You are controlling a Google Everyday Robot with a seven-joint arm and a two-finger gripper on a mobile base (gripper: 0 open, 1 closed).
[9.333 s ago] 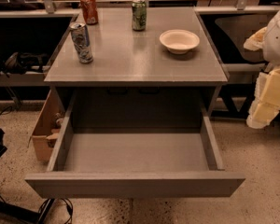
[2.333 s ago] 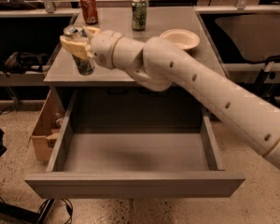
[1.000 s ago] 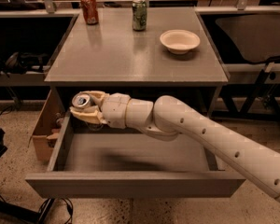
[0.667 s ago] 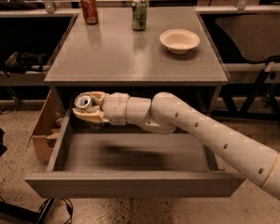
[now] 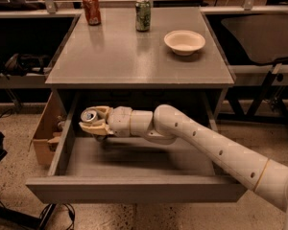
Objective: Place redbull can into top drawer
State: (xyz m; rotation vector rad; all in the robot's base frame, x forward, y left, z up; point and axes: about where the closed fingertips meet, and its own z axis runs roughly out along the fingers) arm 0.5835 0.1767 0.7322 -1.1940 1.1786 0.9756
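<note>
Inside the open drawer (image 5: 134,193), at its 9 o'clock end, the gripper (image 5: 93,122) was closed around the redbull can (image 5: 90,115). The can was held about upright, silver top toward the camera, close to the left wall. Whether it touched the drawer floor could not be determined.

Hazards, as judged:
- Release while still off the floor could let the can topple or roll across the floor.
- Any drift toward 9 o'clock could knock the can against the wall.
- A steep withdrawal could bring the arm (image 5: 201,145) against the table (image 5: 129,61) edge above it.

Changes: against 0.7 s earlier, gripper and can sat slightly lower in the drawer. Against 9.3 s earlier, the can had left the table's 9 o'clock side, while the red can (image 5: 91,8), green can (image 5: 143,14) and bowl (image 5: 184,41) had not moved.
</note>
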